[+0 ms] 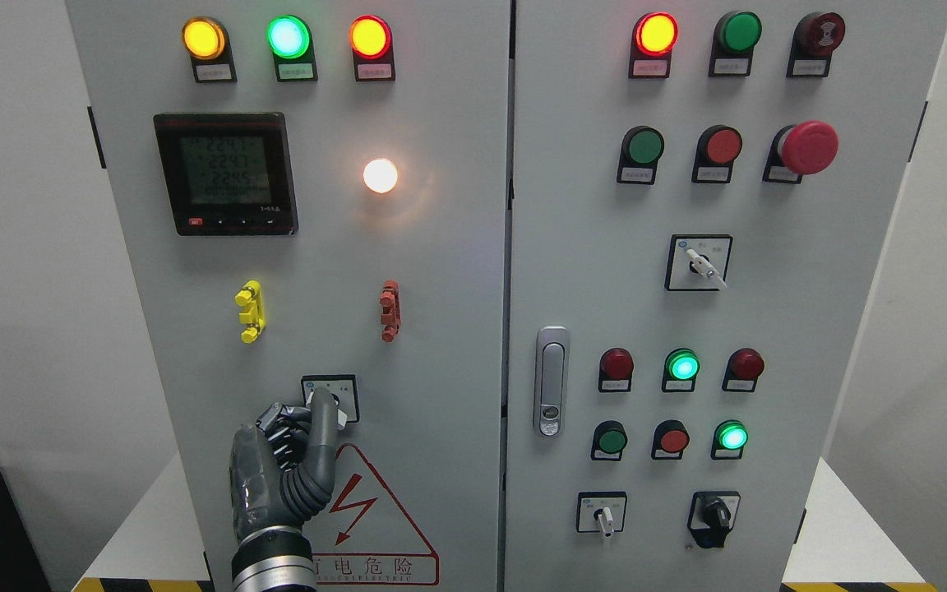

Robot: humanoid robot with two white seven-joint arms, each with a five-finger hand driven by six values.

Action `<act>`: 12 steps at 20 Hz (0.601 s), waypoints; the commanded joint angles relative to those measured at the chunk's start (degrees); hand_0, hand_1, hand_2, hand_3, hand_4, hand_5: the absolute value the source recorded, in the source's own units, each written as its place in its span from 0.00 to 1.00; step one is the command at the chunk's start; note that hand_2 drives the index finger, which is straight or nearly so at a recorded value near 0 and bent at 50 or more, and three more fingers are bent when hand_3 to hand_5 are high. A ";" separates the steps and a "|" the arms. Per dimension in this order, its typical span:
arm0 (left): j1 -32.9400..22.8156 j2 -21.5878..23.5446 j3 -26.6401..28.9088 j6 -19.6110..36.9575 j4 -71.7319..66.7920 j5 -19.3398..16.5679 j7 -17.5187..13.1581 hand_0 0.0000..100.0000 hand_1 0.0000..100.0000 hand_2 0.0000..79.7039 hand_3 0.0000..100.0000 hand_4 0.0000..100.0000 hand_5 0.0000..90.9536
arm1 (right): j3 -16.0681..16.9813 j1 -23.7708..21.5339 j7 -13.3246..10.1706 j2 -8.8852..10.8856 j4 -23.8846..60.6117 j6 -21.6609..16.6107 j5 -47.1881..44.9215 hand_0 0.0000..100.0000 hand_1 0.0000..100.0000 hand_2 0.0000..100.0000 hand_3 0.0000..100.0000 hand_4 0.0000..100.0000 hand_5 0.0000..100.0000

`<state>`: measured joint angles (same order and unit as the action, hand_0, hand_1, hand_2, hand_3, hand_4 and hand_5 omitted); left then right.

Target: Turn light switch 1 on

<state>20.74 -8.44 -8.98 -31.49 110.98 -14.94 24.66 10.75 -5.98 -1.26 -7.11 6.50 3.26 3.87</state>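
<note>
Head view: my left hand (288, 460) is up at the rotary selector switch (330, 398) low on the left cabinet door (441, 329), just above the high-voltage warning triangle (375, 518). The thumb rests on the knob, the other fingers are curled beside it. I judge the knob stiff and detented, small and smooth; pinch its lever sideways. It shows a white lever on a black-framed square plate.

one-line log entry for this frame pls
left hand: thumb on rotary switch, other fingers curled | white lamp: lit | right hand: not in view | left cabinet door: closed
</note>
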 commanded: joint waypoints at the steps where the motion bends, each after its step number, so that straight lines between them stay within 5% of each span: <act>1: 0.01 0.00 0.02 0.11 -0.06 0.18 -0.05 0.51 0.33 0.81 1.00 1.00 0.95 | -0.03 0.00 0.03 -0.01 0.00 0.00 0.00 0.00 0.00 0.00 0.00 0.00 0.00; 7: 0.01 0.00 -0.07 0.11 0.03 0.27 -0.14 0.53 0.27 0.81 1.00 1.00 0.95 | 0.06 0.00 0.03 -0.01 0.00 0.00 0.00 0.00 0.00 0.00 0.00 0.00 0.00; 12: 0.01 0.00 -0.07 0.11 0.03 0.35 -0.23 0.41 0.27 0.81 1.00 1.00 0.95 | -0.03 0.00 -0.06 -0.01 0.00 0.00 0.00 0.00 0.00 0.00 0.00 0.00 0.00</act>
<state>20.74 -8.44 -9.00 -31.66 110.99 -14.67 24.60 10.76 -5.98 -1.26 -7.11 6.50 3.25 3.87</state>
